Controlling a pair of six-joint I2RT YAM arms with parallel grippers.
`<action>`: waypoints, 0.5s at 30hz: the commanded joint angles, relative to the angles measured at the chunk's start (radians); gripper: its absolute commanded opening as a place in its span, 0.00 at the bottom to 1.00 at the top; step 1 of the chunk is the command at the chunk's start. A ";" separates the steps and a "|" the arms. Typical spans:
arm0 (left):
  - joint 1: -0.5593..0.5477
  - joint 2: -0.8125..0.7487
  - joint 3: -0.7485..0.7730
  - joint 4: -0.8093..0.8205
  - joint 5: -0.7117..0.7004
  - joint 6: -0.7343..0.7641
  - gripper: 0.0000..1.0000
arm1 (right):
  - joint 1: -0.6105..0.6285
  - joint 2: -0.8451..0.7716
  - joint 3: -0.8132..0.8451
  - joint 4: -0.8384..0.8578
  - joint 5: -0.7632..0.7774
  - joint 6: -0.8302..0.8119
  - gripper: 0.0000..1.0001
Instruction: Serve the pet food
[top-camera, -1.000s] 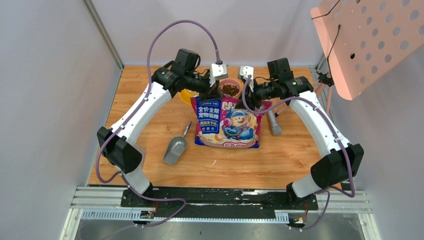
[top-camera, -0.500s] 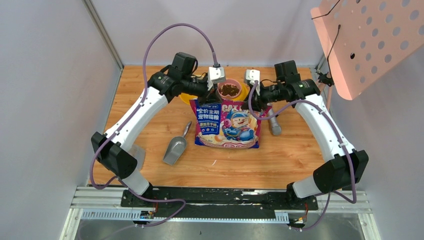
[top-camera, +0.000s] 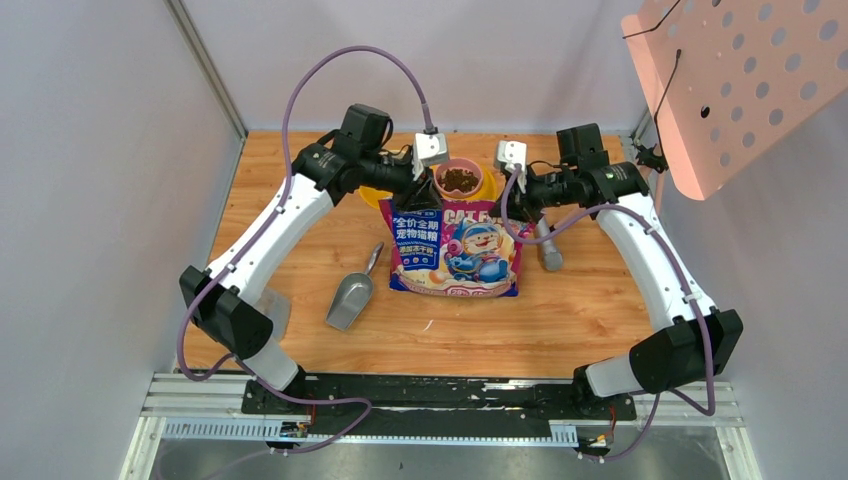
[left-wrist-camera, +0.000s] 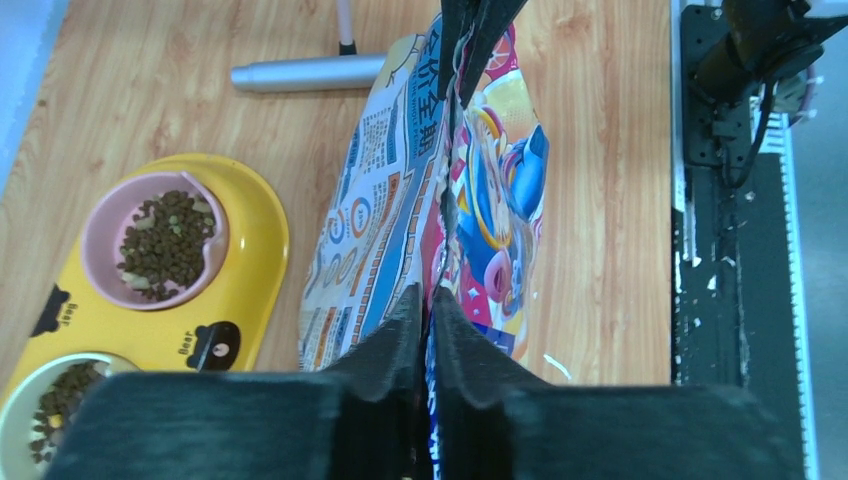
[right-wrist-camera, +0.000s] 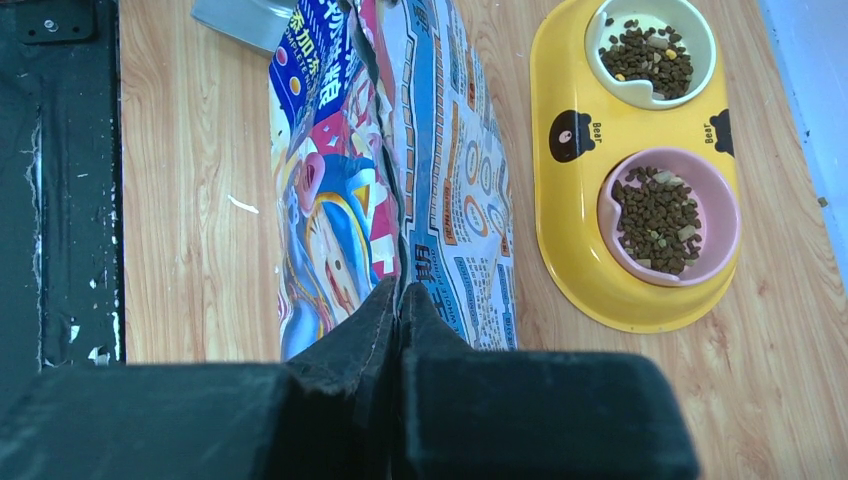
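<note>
The printed cartoon bag (top-camera: 455, 250) stands upright mid-table, held by its top edge. My left gripper (top-camera: 420, 190) is shut on the bag's top left corner (left-wrist-camera: 445, 200). My right gripper (top-camera: 503, 198) is shut on the top right corner (right-wrist-camera: 400, 180). Dark brown pet food (top-camera: 461, 179) lies in the pink bowl (left-wrist-camera: 155, 240) of the yellow double feeder (right-wrist-camera: 580, 180) behind the bag. More pet food (right-wrist-camera: 645, 48) fills the feeder's white bowl. The grey metal scoop (top-camera: 352, 293) lies on the table left of the bag.
A grey metal cylinder (top-camera: 546, 247) lies right of the bag, also in the left wrist view (left-wrist-camera: 305, 72). A pink perforated panel (top-camera: 740, 80) hangs at the upper right. Grey walls bound the wooden table (top-camera: 560, 330) on three sides.
Both grippers have moved slightly apart, the bag staying upright. The feeder's pink bowl shows more fully behind it.
</note>
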 joint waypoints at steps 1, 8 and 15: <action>-0.019 -0.046 0.023 0.030 -0.003 0.001 0.33 | -0.018 -0.020 0.012 -0.039 -0.016 0.019 0.00; -0.064 0.038 0.093 -0.011 -0.012 0.061 0.32 | -0.014 0.012 0.059 -0.009 -0.051 0.069 0.02; -0.094 0.067 0.105 -0.015 -0.061 0.109 0.11 | -0.005 0.017 0.073 0.012 -0.091 0.143 0.18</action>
